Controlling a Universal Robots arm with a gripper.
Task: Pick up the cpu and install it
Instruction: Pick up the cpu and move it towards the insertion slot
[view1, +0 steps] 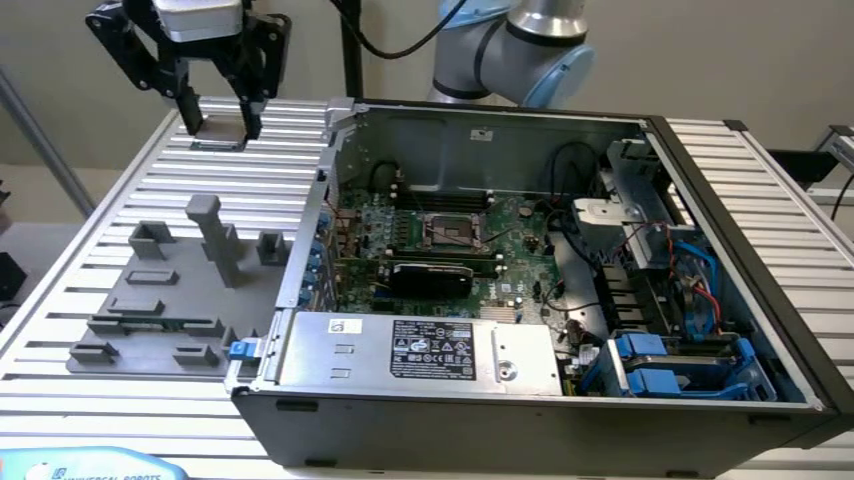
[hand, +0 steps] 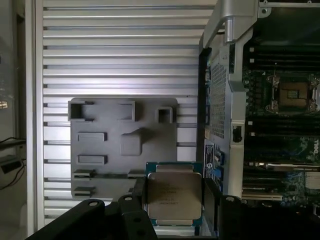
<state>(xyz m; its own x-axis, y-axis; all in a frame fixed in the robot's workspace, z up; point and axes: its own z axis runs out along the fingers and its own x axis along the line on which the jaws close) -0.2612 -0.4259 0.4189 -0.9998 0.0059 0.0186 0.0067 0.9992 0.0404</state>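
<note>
The cpu (hand: 174, 194), a thin square chip with a silvery-beige top and a green rim, sits flat between my two black fingers. My gripper (hand: 174, 201) is shut on it by two opposite edges. In the exterior view my gripper (view1: 222, 128) hangs above the far corner of the ribbed table, on the exterior view's left, with the cpu (view1: 220, 144) held well above the surface. The motherboard's black-framed socket (view1: 450, 232) lies open inside the computer case, off to the exterior view's right of my gripper. The same socket (hand: 292, 95) shows in the wrist view.
A grey fixture plate (view1: 160, 310) with raised blocks and a tall post (view1: 207, 225) lies on the ribbed aluminium table (view1: 80, 270). The open case wall (view1: 327, 150) stands between my gripper and the motherboard. Cables, drive bays and a power supply (view1: 427, 350) crowd the case.
</note>
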